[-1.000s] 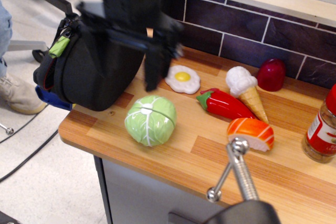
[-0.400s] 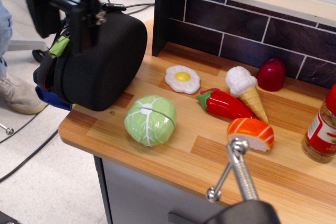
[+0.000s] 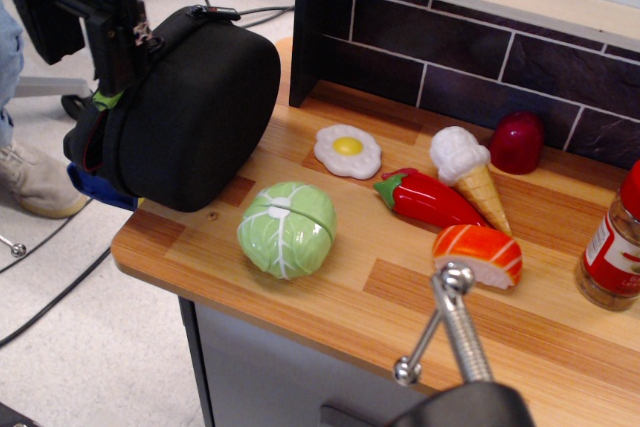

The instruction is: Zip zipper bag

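The zipper bag point(image 3: 195, 117) is a big rounded black case lying on its side at the left end of the wooden counter point(image 3: 390, 292), overhanging the edge. Its lime-green pull tab point(image 3: 103, 100) shows at the upper left of its rim, with a strip of red lining point(image 3: 87, 144) and a blue part point(image 3: 95, 187) below. My black gripper point(image 3: 88, 72) hangs over the bag's left rim with its two fingers apart. The right finger point(image 3: 122, 47) stands just above the pull tab and hides part of it. Nothing shows between the fingers.
Toy foods lie right of the bag: a green cabbage point(image 3: 287, 229), fried egg point(image 3: 347, 151), red pepper point(image 3: 430, 199), ice cream cone point(image 3: 468, 172), salmon sushi point(image 3: 478, 252) and red apple point(image 3: 517, 142). A spice bottle point(image 3: 615, 247) stands far right. A metal rod point(image 3: 450, 337) is in front.
My gripper has swept left from above the bag's right side to its left rim, by the pull tab. The bag and toy foods have not moved.
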`<state>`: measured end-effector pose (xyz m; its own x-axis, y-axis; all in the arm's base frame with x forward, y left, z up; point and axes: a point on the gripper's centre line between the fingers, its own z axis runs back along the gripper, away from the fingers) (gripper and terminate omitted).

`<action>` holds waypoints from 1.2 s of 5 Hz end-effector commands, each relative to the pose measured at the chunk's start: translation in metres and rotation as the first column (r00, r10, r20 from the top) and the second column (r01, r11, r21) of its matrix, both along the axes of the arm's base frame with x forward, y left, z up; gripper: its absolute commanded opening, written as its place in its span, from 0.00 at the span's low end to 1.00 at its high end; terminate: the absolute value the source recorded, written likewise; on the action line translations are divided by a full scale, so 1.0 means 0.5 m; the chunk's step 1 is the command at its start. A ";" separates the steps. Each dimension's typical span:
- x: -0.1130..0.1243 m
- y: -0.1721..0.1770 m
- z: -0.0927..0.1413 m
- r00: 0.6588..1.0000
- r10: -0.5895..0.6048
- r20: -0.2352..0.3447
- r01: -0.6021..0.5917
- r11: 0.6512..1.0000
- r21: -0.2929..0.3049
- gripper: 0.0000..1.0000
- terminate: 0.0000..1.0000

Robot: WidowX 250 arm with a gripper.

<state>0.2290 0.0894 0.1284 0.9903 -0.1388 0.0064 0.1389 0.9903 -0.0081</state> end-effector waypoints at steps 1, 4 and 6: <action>0.003 -0.007 -0.003 0.999 -0.007 0.038 0.007 1.000 0.000 1.00 0.00; 0.042 -0.018 -0.039 0.997 0.038 0.069 -0.040 0.999 0.026 1.00 0.00; 0.035 -0.012 -0.034 0.995 0.033 0.096 -0.034 0.999 0.002 0.00 0.00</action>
<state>0.2407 0.0862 0.1023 0.9929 -0.0914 0.0755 0.0919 0.9958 -0.0033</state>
